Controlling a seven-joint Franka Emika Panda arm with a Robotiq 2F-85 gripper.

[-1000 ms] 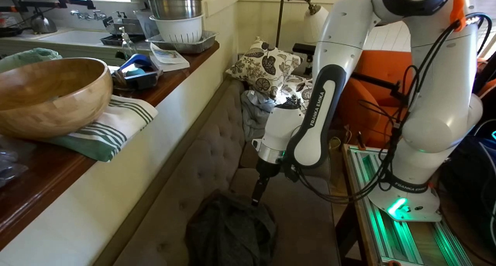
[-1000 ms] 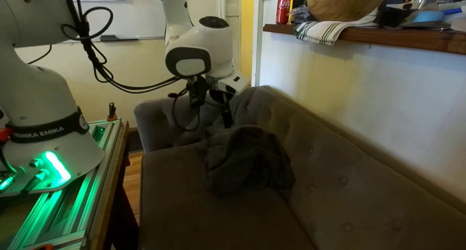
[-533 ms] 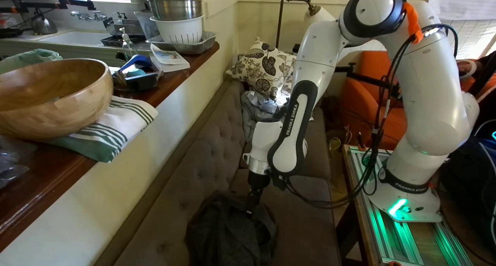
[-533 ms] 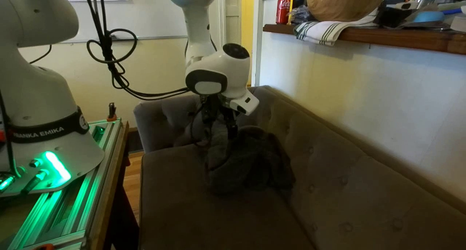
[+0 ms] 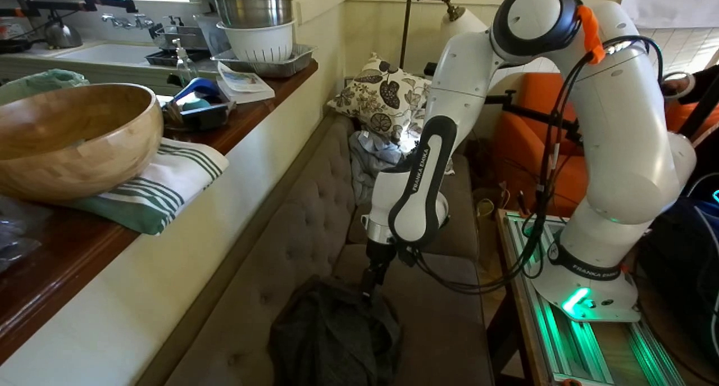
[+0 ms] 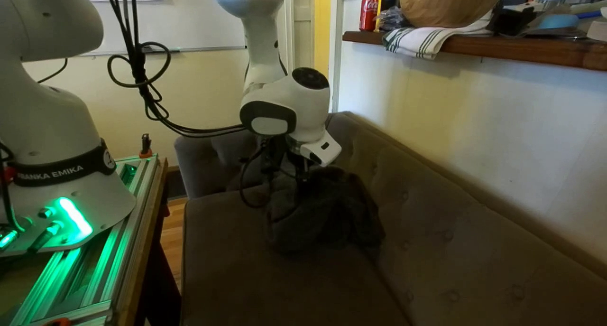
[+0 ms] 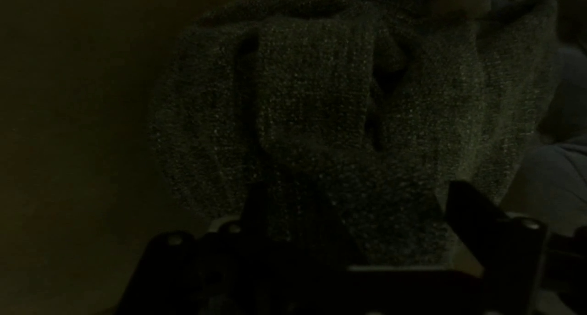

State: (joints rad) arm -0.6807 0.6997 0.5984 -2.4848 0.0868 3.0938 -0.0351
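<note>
Our gripper (image 7: 357,192) had shifted slightly over the dark cloth (image 5: 331,335); only the wrist view clearly showed us its jaws apart.

One robot arm (image 5: 460,82), one gripper (image 7: 358,198), one dark cloth (image 5: 337,335), one sofa (image 6: 265,278)

Gripper fingers (image 7: 472,209): two, both in the wrist view. Railed table (image 5: 615,346): one. Wooden ledge (image 6: 512,53): one. Wooden bowl (image 5: 84,169): one, same piece in both exterior views. Steel bowl (image 5: 255,12): one, so two bowls. White colander (image 5: 258,43): one. Foil tray (image 5: 299,59): one. Striped towel (image 5: 182,172): one. Red can (image 6: 369,13): one. Sink (image 5: 107,54): one. Faucet (image 5: 126,21): one. Kettle (image 5: 63,36): one. Lamp (image 5: 463,25): one. Orange armchair (image 5: 542,88): one. Patterned pillows (image 5: 387,96): at least one, arm cuts it off. Sofa buttons (image 6: 448,235): several, too dim for an exact number. Arm cables (image 6: 138,69): several, bundled, can't get a number.
</note>
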